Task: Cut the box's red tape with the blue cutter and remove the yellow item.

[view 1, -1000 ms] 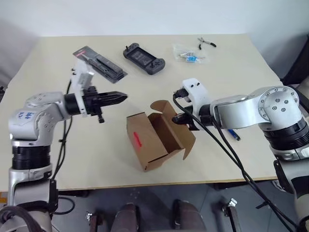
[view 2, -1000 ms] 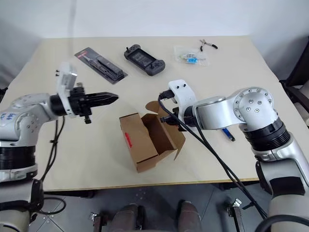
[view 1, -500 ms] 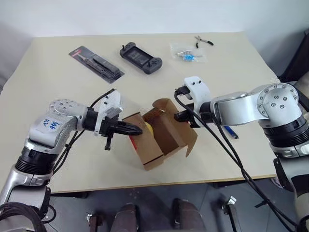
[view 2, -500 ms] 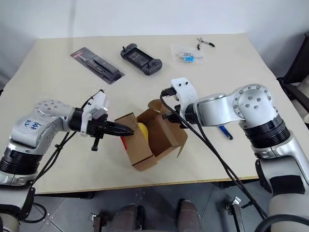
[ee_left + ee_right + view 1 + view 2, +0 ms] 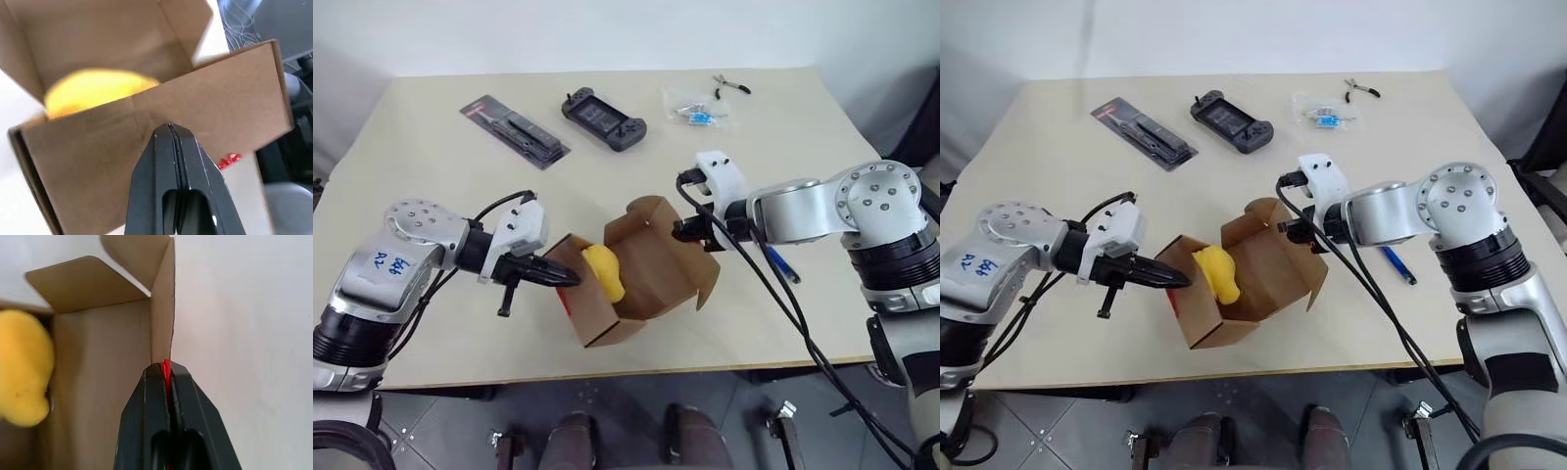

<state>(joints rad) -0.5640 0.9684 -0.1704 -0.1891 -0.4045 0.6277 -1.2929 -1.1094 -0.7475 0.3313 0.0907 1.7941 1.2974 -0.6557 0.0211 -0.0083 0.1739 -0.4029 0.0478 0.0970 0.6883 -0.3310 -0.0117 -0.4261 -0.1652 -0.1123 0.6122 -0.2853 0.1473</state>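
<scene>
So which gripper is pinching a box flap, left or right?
The right gripper: it is shut on the edge of the box's flap, with red tape between its fingers. The left gripper, shut, only presses the box's outer wall.

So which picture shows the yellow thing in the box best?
The left eye view: the yellow thing sits whole inside the open box. The left wrist view has the box wall hiding its lower part; the right wrist view cuts it at the edge.
</scene>
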